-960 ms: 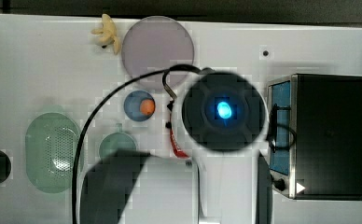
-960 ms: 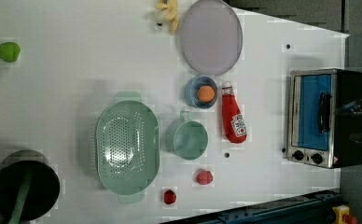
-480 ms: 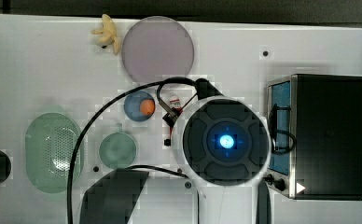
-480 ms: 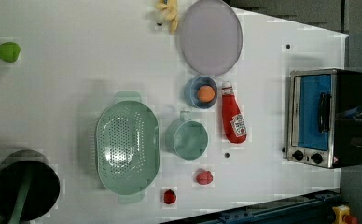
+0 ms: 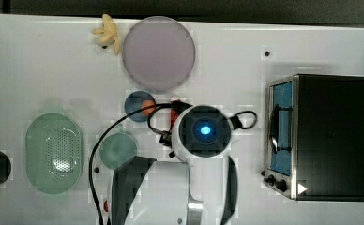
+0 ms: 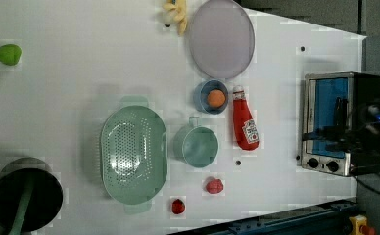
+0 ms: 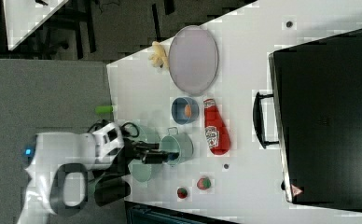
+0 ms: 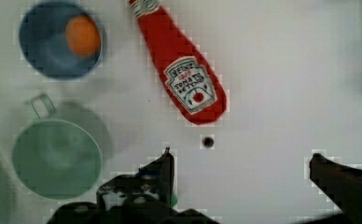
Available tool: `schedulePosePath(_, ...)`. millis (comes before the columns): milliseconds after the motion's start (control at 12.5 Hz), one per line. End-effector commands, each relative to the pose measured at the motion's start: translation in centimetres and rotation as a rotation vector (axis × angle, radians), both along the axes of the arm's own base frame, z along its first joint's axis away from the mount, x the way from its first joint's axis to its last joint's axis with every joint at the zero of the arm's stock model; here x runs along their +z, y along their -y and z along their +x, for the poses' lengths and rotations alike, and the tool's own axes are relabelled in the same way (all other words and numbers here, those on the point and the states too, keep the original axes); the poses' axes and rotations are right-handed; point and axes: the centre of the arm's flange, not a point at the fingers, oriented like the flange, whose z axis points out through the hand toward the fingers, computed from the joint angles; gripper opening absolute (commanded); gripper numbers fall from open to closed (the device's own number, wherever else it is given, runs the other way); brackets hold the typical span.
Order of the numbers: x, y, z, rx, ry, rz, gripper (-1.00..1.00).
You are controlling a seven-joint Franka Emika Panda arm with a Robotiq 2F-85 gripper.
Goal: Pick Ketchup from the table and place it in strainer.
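Jaws spread wide, nothing held; gripper [image 8: 240, 161] hangs above table. Ketchup [image 8: 184, 70] lies flat just beside blue cup [image 8: 60, 39] w/ orange ball. Probably risky: fingers bump that cup, or bottle slips.

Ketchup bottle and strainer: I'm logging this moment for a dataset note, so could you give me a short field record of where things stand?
ketchup bottle: lying flat on the white table, not held
bottle neighbours: blue cup with an orange ball on the left view's left; toaster oven on the left view's right
strainer: empty, on the left view's left of the green cup
gripper: open, above the table near the bottle's base, holding nothing
task stage: bottle not yet picked
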Motion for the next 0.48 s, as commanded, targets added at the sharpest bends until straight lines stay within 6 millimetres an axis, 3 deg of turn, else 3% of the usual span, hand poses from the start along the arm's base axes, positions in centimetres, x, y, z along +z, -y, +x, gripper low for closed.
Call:
schedulePosePath(80,-2.0,-1.1,-0.5,0.317,0.050,0.030,1.00)
schedulePosePath(480,-8.8,-1.0,0.8,0.467,0.100,0.051,1.00)
